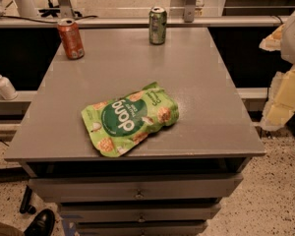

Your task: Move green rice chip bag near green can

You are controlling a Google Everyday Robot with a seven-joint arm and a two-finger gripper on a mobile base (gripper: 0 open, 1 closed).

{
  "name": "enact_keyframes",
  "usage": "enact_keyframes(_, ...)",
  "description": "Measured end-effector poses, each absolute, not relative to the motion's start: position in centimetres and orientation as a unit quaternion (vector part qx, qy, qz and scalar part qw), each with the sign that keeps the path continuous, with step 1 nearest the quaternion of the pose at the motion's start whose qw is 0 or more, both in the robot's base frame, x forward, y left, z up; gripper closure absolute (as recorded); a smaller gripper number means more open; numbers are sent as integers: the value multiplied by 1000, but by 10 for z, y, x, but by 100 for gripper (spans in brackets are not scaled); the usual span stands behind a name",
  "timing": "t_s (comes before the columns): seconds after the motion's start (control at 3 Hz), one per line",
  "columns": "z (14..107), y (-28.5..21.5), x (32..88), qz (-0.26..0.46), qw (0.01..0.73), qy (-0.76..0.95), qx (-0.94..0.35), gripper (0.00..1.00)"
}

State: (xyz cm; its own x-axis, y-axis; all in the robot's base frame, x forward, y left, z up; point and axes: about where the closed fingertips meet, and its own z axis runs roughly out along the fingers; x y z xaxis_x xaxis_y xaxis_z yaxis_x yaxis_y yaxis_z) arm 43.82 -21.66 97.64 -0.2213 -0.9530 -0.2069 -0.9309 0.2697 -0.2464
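Three items on the worktop [206, 107].
- Bag [130, 119]: lower centre of frame, lying flat with the logo up. It looks sealed and puffed, contents unseen. It sits well apart from the green can [158, 25], so the move appears not yet begun.
- Green can: top centre, upright near the far edge.
- Orange can [70, 38]: upper left, upright.
- End effector [285, 90]: pale shape at the right edge, off the worktop and clear of the bag. It is wide open.

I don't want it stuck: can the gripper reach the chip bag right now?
Probably yes. The gripper hangs beyond the right edge of the table, and the chip bag lies near the front with bare surface around it. The green can and the orange can stand at the back.
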Motion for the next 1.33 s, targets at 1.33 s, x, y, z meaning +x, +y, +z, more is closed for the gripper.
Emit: enact_keyframes(1.33, 921, -135, 480, 51, 258, 736, -623, 0)
